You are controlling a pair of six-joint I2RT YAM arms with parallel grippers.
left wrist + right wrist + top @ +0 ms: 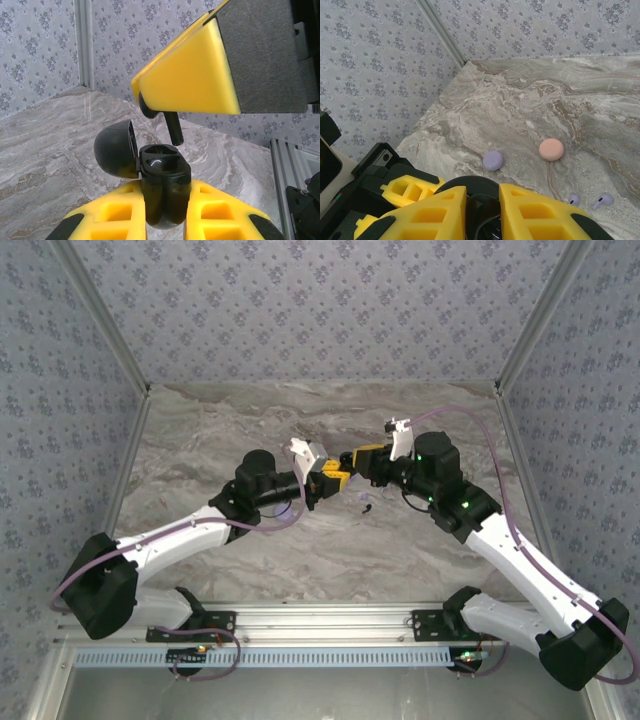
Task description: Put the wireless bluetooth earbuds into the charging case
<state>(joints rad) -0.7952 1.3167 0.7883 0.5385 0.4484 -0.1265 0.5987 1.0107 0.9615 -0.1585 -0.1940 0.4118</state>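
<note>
Your two arms (185, 537) wore white shells with black joints (262, 468), lilac cables (460, 408) looping alongside, and yellow gripper fingers (220, 220).

Marbled grey tabletop (330, 555) enclosed left, right and far by floral-patterned grey-blue walls (320, 310) — aluminium rail (320, 620) along the near edge.

The black charging case (162, 185) is held in your left gripper, its domed lid swung open toward 9 o'clock, and a black earbud (172, 127) hangs stem-down just above its wells. Lying flat are a closed round lilac case (493, 160), a closed pink case (551, 149) at its 2 o'clock, and two lilac earbuds (602, 201) at the pink case's 5 o'clock.
</note>
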